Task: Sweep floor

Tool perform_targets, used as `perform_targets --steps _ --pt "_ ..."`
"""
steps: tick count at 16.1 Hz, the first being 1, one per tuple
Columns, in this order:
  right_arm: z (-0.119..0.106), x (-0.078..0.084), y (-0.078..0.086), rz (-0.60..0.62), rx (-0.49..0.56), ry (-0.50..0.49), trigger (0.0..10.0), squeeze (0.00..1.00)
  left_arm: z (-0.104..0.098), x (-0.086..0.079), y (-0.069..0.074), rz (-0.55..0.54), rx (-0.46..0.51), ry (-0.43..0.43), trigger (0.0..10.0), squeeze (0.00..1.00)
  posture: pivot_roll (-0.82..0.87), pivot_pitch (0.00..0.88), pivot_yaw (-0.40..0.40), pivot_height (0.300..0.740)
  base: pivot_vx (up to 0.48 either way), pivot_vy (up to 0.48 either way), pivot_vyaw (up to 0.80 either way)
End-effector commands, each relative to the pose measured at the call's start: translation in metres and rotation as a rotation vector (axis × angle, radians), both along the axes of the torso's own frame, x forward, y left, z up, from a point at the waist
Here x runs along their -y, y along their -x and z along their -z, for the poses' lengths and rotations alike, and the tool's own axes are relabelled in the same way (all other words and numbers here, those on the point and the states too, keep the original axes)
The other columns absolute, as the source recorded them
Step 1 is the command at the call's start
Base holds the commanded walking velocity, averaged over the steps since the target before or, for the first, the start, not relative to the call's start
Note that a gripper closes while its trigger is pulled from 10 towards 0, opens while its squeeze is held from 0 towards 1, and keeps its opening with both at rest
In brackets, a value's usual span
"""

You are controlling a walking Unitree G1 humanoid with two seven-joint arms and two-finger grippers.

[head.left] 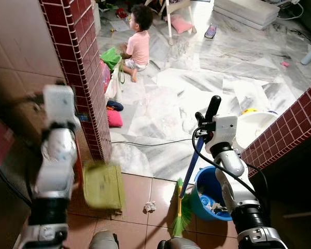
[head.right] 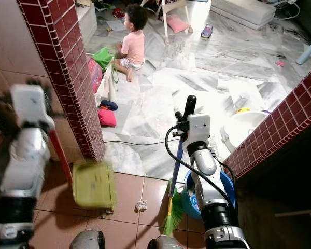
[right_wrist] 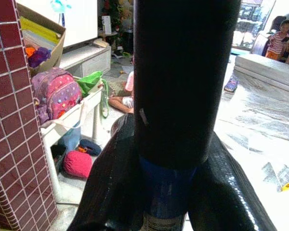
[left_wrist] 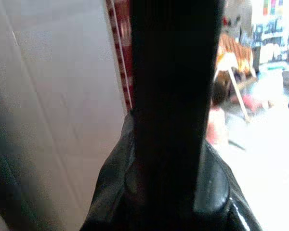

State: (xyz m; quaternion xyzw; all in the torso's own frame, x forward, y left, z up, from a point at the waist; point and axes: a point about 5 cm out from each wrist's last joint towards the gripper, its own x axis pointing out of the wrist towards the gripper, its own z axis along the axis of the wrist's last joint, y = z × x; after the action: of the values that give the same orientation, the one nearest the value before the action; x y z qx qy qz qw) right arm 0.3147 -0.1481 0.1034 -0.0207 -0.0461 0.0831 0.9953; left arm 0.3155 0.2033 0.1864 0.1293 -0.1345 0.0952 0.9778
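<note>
Gripping the broom [head.left: 193, 165] by its dark handle top, the right gripper [head.left: 213, 108] has its jaws clenched round the shaft, which the right wrist view shows running straight up between the two black fingers [right_wrist: 231, 192]. Below those jaws the blue shaft slants down to green bristles resting on the brown tiled floor [head.left: 140, 192], just beside a blue bucket [head.left: 210, 194]. The left gripper [head.left: 57, 104] carries the red handle of a green dustpan [head.left: 103, 185], its jaws closed on a dark shaft in the left wrist view; the pan hangs low beneath them, near the floor. A small crumpled scrap [head.left: 150, 206] lies between pan and bristles.

To do this stroke well, I judge the broom should be drawn from the bucket side towards the pan, bristles kept pressed flat, with the pan's lip set down on the tile first. The cable [head.left: 145, 142] on the marble beyond, and the child [head.left: 137, 44] sitting well away, want leaving clear.
</note>
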Motion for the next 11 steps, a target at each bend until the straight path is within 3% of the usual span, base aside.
perform_targets --steps 1,3,5,11 --pt "-0.005 0.001 -0.003 -0.005 0.016 0.024 10.0 0.00 -0.020 0.002 0.002 0.006 0.078 -0.078 10.0 0.00 0.03 0.060 -0.096 0.740 0.000 0.000 0.00" --pt "-0.005 0.003 -0.002 -0.003 0.015 0.025 10.0 0.00 -0.010 0.001 0.005 0.003 0.011 -0.170 10.0 0.00 0.02 0.063 -0.093 0.740 0.000 0.000 0.00" --pt "-0.005 0.004 -0.002 0.001 0.015 0.026 10.0 0.00 0.004 0.000 0.011 0.015 -0.046 -0.200 10.0 0.00 0.02 0.065 -0.092 0.740 0.000 0.000 0.00" --pt "-0.006 0.003 -0.003 -0.003 0.015 0.023 10.0 0.00 0.034 0.002 0.014 0.032 -0.126 -0.223 10.0 0.00 0.02 0.072 -0.100 0.740 0.000 0.000 0.00"
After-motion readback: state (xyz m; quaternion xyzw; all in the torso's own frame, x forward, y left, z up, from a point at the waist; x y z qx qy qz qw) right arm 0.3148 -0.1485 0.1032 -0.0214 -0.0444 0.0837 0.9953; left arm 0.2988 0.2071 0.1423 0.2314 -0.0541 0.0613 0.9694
